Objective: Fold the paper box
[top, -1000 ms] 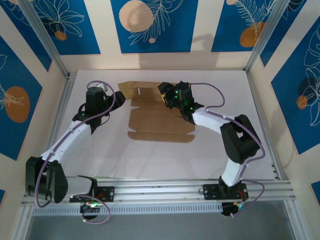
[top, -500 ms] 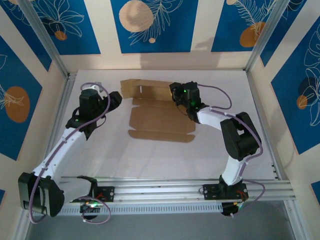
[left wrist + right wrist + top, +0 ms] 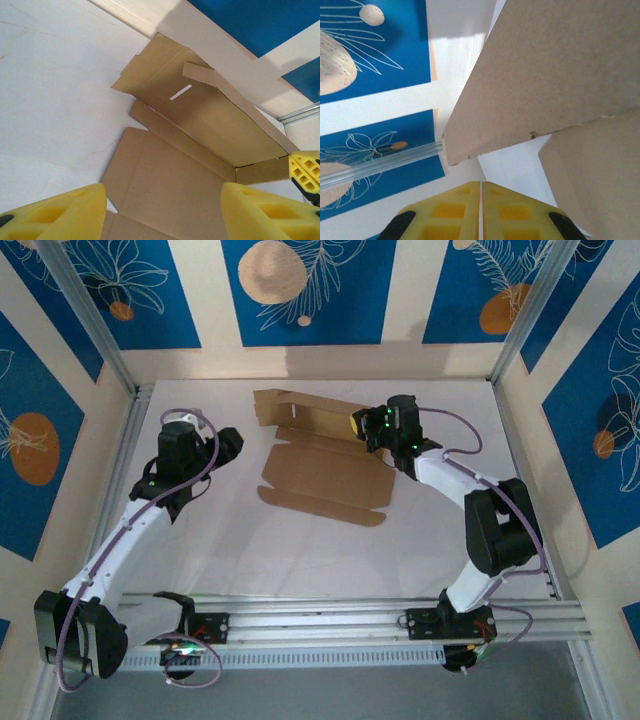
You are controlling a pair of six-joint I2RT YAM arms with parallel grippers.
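The paper box lies unfolded in the middle of the table as a flat brown cardboard sheet, its back panel tilted up with a small white slot. My left gripper hovers open just left of the sheet. In the left wrist view its yellow fingers frame the flat panel, with nothing between them. My right gripper is at the right end of the raised back panel, its yellow fingers pressed together. The panel's corner lies just ahead of the tips, and nothing shows between them.
The white table is ringed by cream and blue patterned walls and aluminium posts. An aluminium rail carries both arm bases at the near edge. Bare table lies in front of the sheet and to either side.
My right gripper has moved right and has shut. The cardboard sheet has shifted right and turned slightly. My left arm has drawn back only slightly to the left, still open.
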